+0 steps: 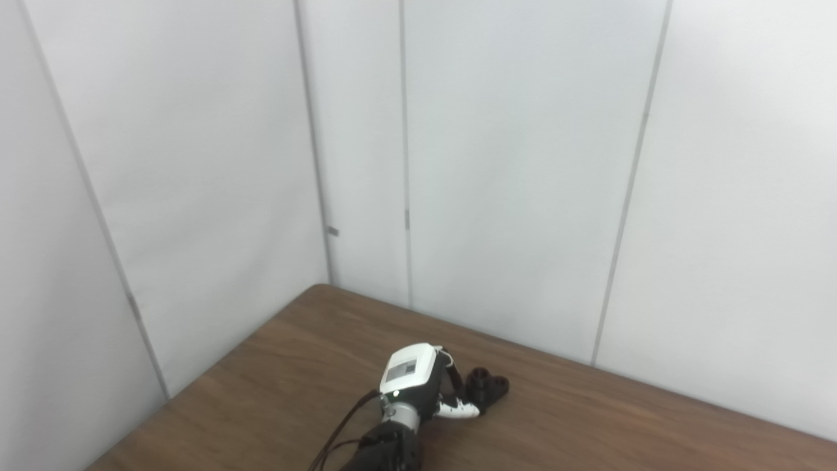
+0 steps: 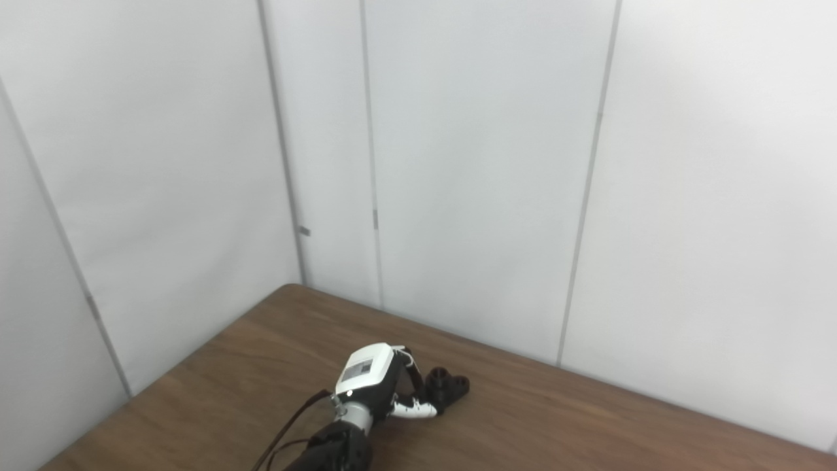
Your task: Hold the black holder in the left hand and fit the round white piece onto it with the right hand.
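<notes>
The black holder point(image 1: 491, 386) lies on the brown table point(image 1: 274, 379), a small dark block with round openings on top. My left hand point(image 1: 418, 379), with its white back plate facing up, reaches it from the near side. Its dark fingers point(image 1: 454, 377) curl over the holder's left end, and the white-tipped thumb point(image 1: 460, 411) presses in from the front, so the hand is shut on the holder. In the right eye view the same holder point(image 2: 450, 384) and left hand point(image 2: 369, 376) show. My right hand and the round white piece are out of view.
The table's far corner point(image 1: 320, 288) meets white wall panels point(image 1: 523, 196) on the left and at the back. Black cables point(image 1: 340, 432) run along the left forearm. Bare wood point(image 1: 654, 432) stretches to the right of the holder.
</notes>
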`<state>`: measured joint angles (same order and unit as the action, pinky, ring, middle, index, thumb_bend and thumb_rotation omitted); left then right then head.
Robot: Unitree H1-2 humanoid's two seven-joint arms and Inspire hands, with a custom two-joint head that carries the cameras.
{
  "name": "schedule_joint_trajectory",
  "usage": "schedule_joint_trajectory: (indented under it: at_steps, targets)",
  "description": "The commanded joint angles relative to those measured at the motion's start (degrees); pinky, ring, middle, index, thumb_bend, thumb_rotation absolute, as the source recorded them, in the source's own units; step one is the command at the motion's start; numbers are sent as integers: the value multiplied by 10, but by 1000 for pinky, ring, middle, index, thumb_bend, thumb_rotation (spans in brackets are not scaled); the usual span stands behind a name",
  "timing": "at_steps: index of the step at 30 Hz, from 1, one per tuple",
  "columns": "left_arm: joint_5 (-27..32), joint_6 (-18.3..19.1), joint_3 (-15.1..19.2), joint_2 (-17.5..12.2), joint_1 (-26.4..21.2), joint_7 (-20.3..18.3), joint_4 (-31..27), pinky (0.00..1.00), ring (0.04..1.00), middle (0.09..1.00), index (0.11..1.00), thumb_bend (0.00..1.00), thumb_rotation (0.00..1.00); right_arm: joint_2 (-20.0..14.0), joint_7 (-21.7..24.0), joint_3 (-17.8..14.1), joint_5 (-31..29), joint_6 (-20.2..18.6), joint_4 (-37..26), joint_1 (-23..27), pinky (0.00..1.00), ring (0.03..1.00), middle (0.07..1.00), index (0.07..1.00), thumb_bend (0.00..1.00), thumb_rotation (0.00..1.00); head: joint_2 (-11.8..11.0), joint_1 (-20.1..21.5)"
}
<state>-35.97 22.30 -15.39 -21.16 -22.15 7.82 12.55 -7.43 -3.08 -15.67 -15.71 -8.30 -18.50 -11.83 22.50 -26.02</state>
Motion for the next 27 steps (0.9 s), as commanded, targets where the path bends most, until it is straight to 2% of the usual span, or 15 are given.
schedule_joint_trajectory:
  at_steps: [1,3,7,11,18,21,27]
  targets:
    - [-2,-38,-8,-9,7,-10,-19,873,912,876,480,519,48,10,-1,1,2,3,-27,-14,1000,1000,969,915,356,637,5,11]
    - [4,-62,-9,-8,16,-15,-28,880,918,880,479,519,50,11,-3,2,5,0,-31,-14,1000,1000,972,909,374,643,8,19]
    - [6,-101,-13,-6,30,-29,-49,914,924,885,479,518,50,19,-15,7,22,-9,-47,-16,1000,991,969,908,323,641,18,41]
    - [6,-135,-18,-13,43,-53,-85,992,947,899,480,517,47,23,-24,16,38,-18,-62,-19,1000,986,962,912,297,645,28,62]
    - [-14,-167,-19,-25,64,-86,-143,1000,964,926,480,517,48,24,-26,28,49,-17,-74,-22,997,977,961,938,316,698,49,99]
    - [-16,-192,-19,-30,71,-90,-148,1000,956,923,480,517,48,24,-25,32,52,-19,-81,-23,991,971,959,948,303,723,55,115]
    - [-12,-268,-11,-41,84,-79,-125,1000,939,907,480,517,48,27,-33,40,75,-31,-102,-31,837,910,907,898,321,710,77,149]
